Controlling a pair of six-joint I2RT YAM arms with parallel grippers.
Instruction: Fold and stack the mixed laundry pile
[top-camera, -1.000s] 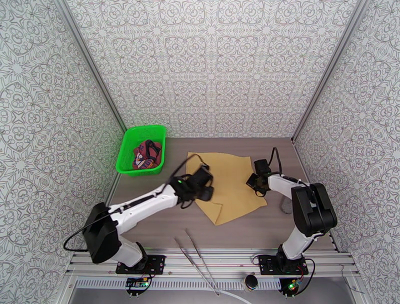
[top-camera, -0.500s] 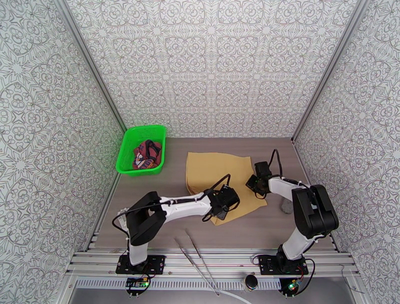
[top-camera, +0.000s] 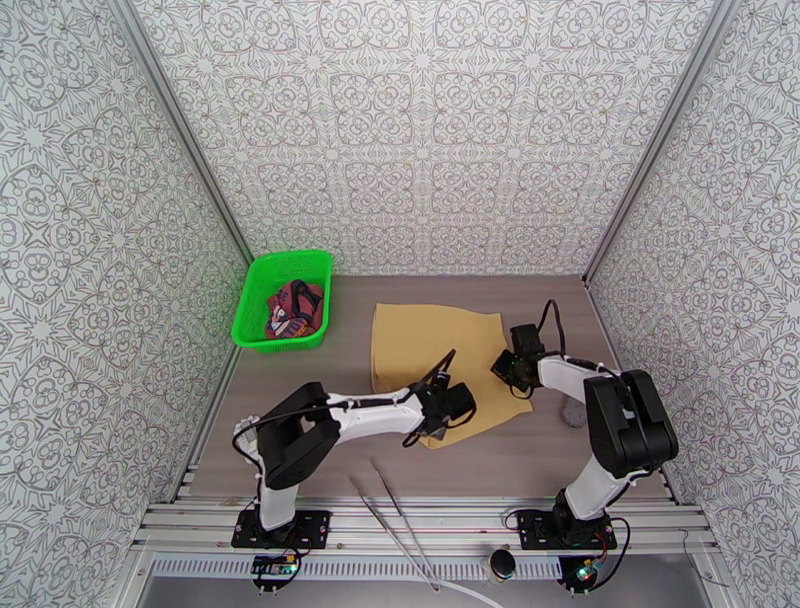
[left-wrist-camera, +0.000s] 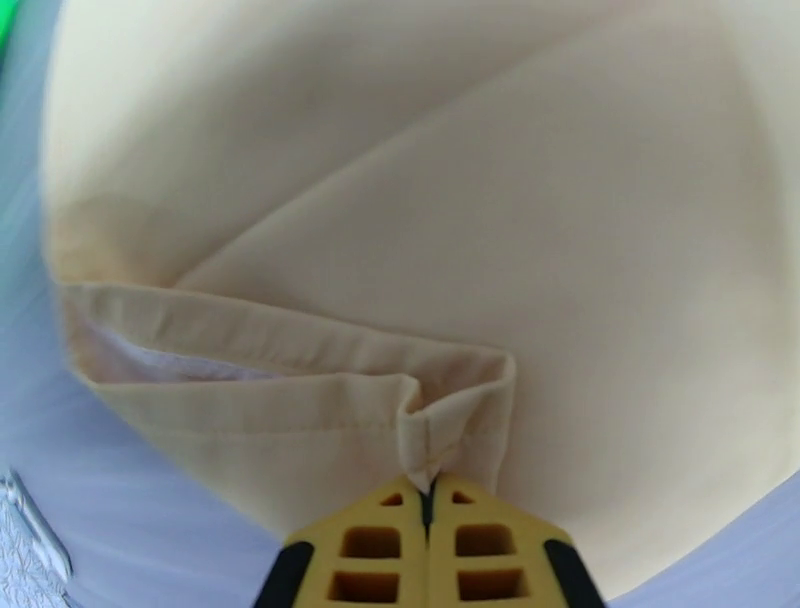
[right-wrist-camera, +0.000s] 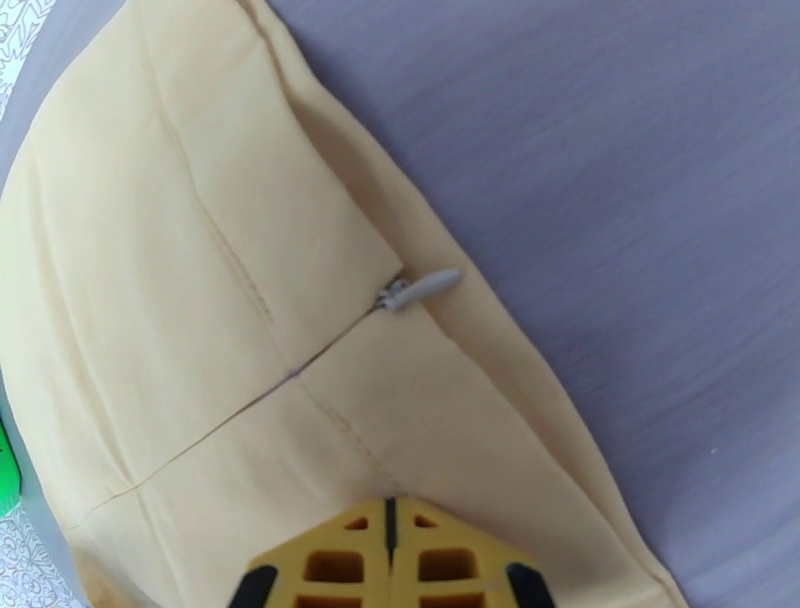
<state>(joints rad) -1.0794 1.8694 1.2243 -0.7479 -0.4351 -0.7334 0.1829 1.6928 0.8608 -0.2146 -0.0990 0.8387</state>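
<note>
The tan cloth lies spread at the table's middle, its left side folded to a straight edge. My left gripper is at its near corner. In the left wrist view this gripper is shut on the cloth's hemmed corner. My right gripper sits at the cloth's right edge. Seen from the right wrist, it is shut on the cloth, close to a grey zipper pull. The maroon tank top lies crumpled in the green basket at the back left.
Long metal tongs lie near the table's front edge, between the arm bases. A small grey object rests right of the cloth by the right arm. Patterned walls close in the left, back and right sides.
My left gripper moved right and toward the front, from the cloth's left side to its near corner, and closed on it. The cloth's left side now gapes open near the held corner. The right arm stayed put.
</note>
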